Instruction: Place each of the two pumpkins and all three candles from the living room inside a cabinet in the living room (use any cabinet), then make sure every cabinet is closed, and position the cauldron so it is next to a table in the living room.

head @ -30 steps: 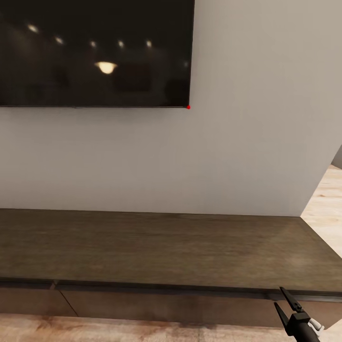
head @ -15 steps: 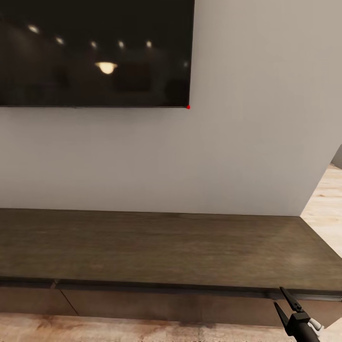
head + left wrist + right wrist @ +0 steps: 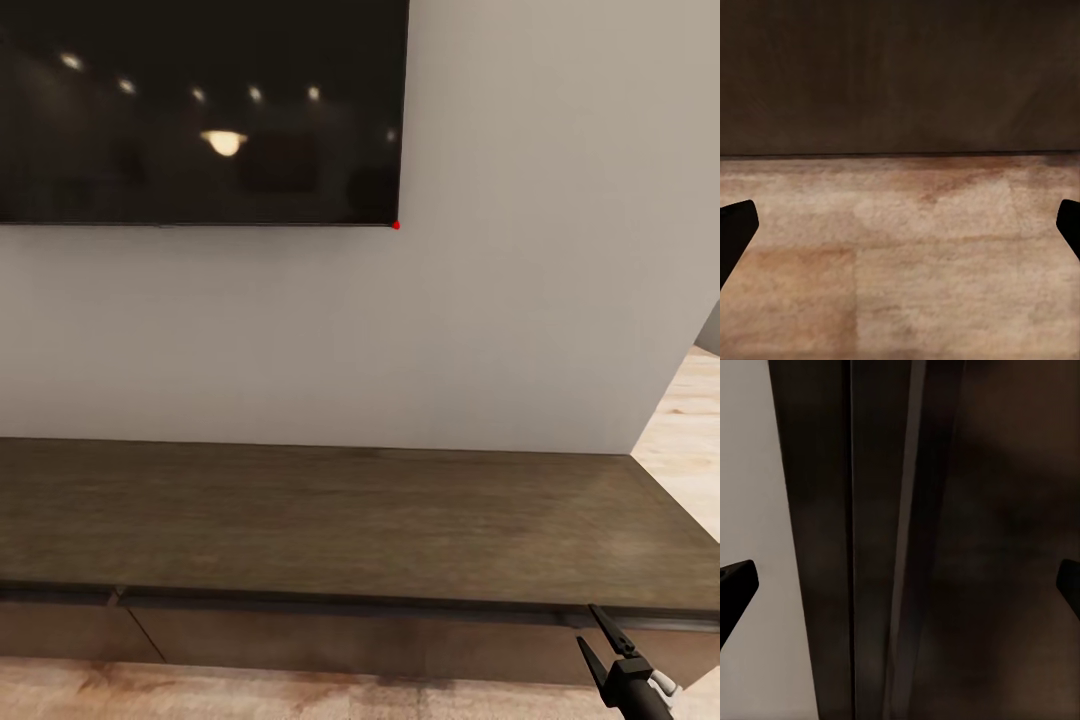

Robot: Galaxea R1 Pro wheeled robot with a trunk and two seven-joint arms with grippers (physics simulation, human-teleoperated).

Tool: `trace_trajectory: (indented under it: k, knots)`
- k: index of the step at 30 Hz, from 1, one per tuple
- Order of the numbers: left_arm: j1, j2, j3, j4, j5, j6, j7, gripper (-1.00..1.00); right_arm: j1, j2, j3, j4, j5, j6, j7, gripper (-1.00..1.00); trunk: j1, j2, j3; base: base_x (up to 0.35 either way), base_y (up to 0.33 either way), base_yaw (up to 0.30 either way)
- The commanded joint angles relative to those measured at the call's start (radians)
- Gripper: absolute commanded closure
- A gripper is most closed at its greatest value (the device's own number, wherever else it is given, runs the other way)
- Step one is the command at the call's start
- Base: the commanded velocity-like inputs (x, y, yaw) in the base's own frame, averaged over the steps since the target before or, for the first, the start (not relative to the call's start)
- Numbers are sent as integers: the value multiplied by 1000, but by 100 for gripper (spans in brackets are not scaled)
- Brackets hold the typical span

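Currently your head view shows the cabinet (image 3: 330,520) under a wall television (image 3: 200,110), its drawer fronts shut. Your right pincer (image 3: 598,640) sits at its right front corner, jaws spread and empty. Your left wrist view adds the left pincer (image 3: 900,225), open above wooden floor (image 3: 900,255).

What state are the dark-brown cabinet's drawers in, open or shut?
Shut: the cabinet drawer fronts sit flush beneath its top, with no pale interior showing.
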Motion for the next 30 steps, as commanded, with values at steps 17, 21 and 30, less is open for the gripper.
trace_trajectory:
  k: [17, 21, 30]
  knots:
    - [0, 0, 0, 0, 3, -2, -2, -100, 0, 0, 7, 1, -10, 8, 2, 100, 0, 0, -1, -7, 0, 0]
    - [0, 0, 0, 0, 3, -2, -2, -100, 0, 0, 7, 1, -10, 9, 2, 100, 0, 0, -1, 0, 0, 0]
    - [0, 0, 0, 0, 3, -2, -2, -100, 0, 0, 7, 1, -10, 11, 1, 100, 0, 0, -1, 0, 0, 0]
